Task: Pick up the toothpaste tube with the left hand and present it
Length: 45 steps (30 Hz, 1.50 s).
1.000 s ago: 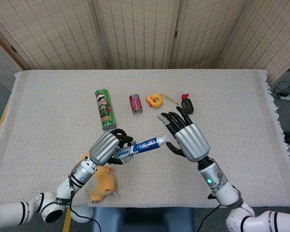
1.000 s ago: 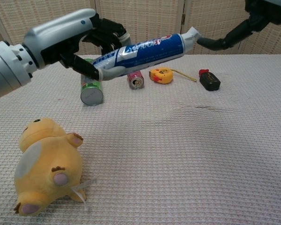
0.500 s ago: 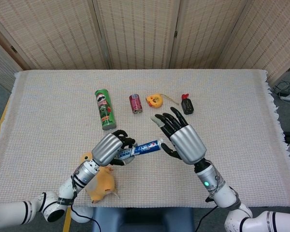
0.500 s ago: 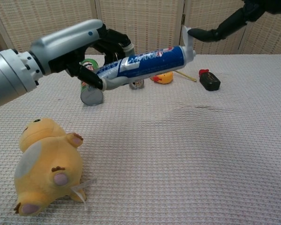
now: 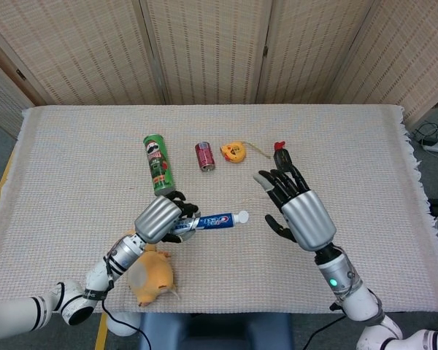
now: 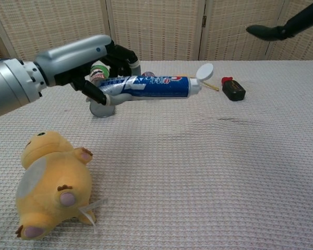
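Note:
My left hand (image 5: 160, 218) (image 6: 88, 65) grips the flat end of the blue and white toothpaste tube (image 5: 213, 219) (image 6: 148, 86) and holds it above the table. The tube lies about level, its white cap (image 5: 242, 216) (image 6: 203, 72) flipped open and pointing toward my right side. My right hand (image 5: 301, 211) hovers to the right of the cap with its fingers spread and nothing in it. A clear gap separates it from the tube. In the chest view only a dark fingertip (image 6: 268, 32) of it shows at the top right.
A yellow plush toy (image 5: 155, 277) (image 6: 52, 182) lies near the table's front edge under my left arm. Further back lie a green can (image 5: 158, 165), a small red can (image 5: 205, 156), a yellow tape measure (image 5: 233, 152) and a black and red object (image 6: 233, 88).
My right hand has drawn back to the right, off the cap. The tube's cap end has dropped to about level, and the cap now stands open.

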### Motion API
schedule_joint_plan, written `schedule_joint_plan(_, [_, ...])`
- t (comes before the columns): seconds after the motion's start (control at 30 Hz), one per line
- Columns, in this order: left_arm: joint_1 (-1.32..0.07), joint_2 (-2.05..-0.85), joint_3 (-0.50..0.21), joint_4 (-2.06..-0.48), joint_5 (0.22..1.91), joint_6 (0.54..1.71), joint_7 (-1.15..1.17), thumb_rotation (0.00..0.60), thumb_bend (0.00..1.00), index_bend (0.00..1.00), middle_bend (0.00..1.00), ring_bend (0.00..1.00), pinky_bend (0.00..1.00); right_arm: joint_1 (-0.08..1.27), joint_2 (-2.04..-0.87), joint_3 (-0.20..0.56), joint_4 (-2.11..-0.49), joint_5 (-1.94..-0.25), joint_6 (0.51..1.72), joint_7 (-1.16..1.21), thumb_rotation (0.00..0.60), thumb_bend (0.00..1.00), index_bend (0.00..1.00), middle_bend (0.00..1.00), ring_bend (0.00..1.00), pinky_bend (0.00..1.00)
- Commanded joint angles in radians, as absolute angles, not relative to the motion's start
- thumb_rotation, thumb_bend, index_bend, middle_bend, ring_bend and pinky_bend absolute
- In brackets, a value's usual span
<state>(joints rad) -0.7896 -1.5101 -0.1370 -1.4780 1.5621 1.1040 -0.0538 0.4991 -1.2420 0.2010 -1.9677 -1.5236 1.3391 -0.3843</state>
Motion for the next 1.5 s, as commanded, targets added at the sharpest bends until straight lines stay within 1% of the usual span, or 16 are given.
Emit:
schedule_joint_plan(0.03, [-0.827, -1.53, -0.128, -1.407, 1.582, 1.059, -0.059, 0.6, 0.7, 0.74, 0.73, 0.63, 0.33, 0.463, -1.199, 0.188, -1.971, -1.54, 1.376, -0.345, 0.6, 0.39, 0.07, 0.17, 0.14, 0.04])
schedule_joint_plan(0.3, [-0.913, -1.636, -0.1, -1.2, 1.631, 0.979, -0.101, 0.6, 0.69, 0.7, 0.71, 0.56, 0.27, 0.412, -1.154, 0.168, -1.947, -1.548, 1.414, -0.281, 0.6, 0.39, 0.07, 0.17, 0.15, 0.04])
schedule_joint_plan(0.47, [-0.949, -1.719, -0.078, -1.043, 1.664, 0.972, -0.094, 0.6, 0.69, 0.66, 0.66, 0.51, 0.25, 0.397, -1.15, 0.166, -1.922, -1.536, 1.419, -0.251, 0.6, 0.39, 0.07, 0.17, 0.15, 0.04])
schedule_joint_plan(0.6, [-0.96, -1.76, -0.068, -0.949, 1.664, 0.967, -0.1, 0.6, 0.69, 0.62, 0.61, 0.47, 0.24, 0.39, -1.152, 0.165, -1.905, -1.531, 1.419, -0.233, 0.6, 0.39, 0.07, 0.17, 0.15, 0.04])
schedule_joint_plan(0.67, [-0.957, -1.775, -0.065, -0.909, 1.654, 0.965, -0.105, 0.6, 0.64, 0.52, 0.54, 0.42, 0.24, 0.387, -1.154, 0.164, -1.898, -1.529, 1.417, -0.225, 0.6, 0.39, 0.07, 0.17, 0.15, 0.04])
schedule_joint_plan(0.73, [-0.949, -1.786, -0.064, -0.875, 1.647, 0.978, -0.115, 0.6, 0.58, 0.39, 0.45, 0.37, 0.23, 0.386, -1.156, 0.164, -1.892, -1.529, 1.415, -0.219, 0.6, 0.39, 0.07, 0.17, 0.15, 0.04])
schedule_joint_plan(0.8, [-0.942, -1.787, -0.06, -0.854, 1.639, 0.98, -0.116, 0.6, 0.53, 0.25, 0.34, 0.3, 0.22, 0.386, -1.159, 0.164, -1.887, -1.53, 1.414, -0.214, 0.6, 0.39, 0.07, 0.17, 0.15, 0.04])
schedule_joint_plan(0.87, [-0.931, -1.782, -0.061, -0.848, 1.625, 0.983, -0.111, 0.6, 0.5, 0.17, 0.25, 0.26, 0.21, 0.386, -1.161, 0.164, -1.882, -1.533, 1.413, -0.206, 0.6, 0.39, 0.07, 0.18, 0.15, 0.04])
schedule_joint_plan(0.9, [-0.923, -1.776, -0.064, -0.856, 1.613, 0.985, -0.109, 0.6, 0.5, 0.14, 0.22, 0.24, 0.2, 0.385, -1.162, 0.165, -1.877, -1.535, 1.415, -0.204, 0.6, 0.39, 0.07, 0.18, 0.15, 0.04])
schedule_joint_plan(0.97, [-0.906, -1.759, -0.071, -0.886, 1.589, 0.987, -0.103, 0.6, 0.5, 0.14, 0.21, 0.23, 0.19, 0.382, -1.162, 0.165, -1.874, -1.538, 1.418, -0.201, 0.6, 0.39, 0.07, 0.18, 0.15, 0.04])
schedule_joint_plan(1.13, [-0.842, -1.669, -0.096, -1.038, 1.516, 1.017, -0.073, 0.6, 0.5, 0.15, 0.2, 0.22, 0.17, 0.365, -1.142, 0.161, -1.867, -1.544, 1.43, -0.194, 0.6, 0.39, 0.07, 0.18, 0.15, 0.04])
schedule_joint_plan(1.33, [-0.728, -1.478, -0.123, -1.309, 1.409, 1.095, 0.025, 0.6, 0.5, 0.18, 0.2, 0.22, 0.16, 0.327, -1.077, 0.139, -1.86, -1.549, 1.444, -0.139, 0.6, 0.39, 0.07, 0.18, 0.15, 0.04])
schedule_joint_plan(1.4, [-0.683, -1.41, -0.135, -1.405, 1.353, 1.121, 0.054, 0.6, 0.5, 0.19, 0.21, 0.22, 0.16, 0.316, -1.035, 0.122, -1.858, -1.556, 1.43, -0.095, 0.6, 0.39, 0.07, 0.18, 0.15, 0.04])
schedule_joint_plan(1.5, [-0.624, -1.327, -0.142, -1.501, 1.294, 1.167, 0.093, 0.6, 0.5, 0.21, 0.21, 0.23, 0.16, 0.3, -0.972, 0.096, -1.848, -1.563, 1.407, -0.029, 0.6, 0.39, 0.07, 0.17, 0.15, 0.04])
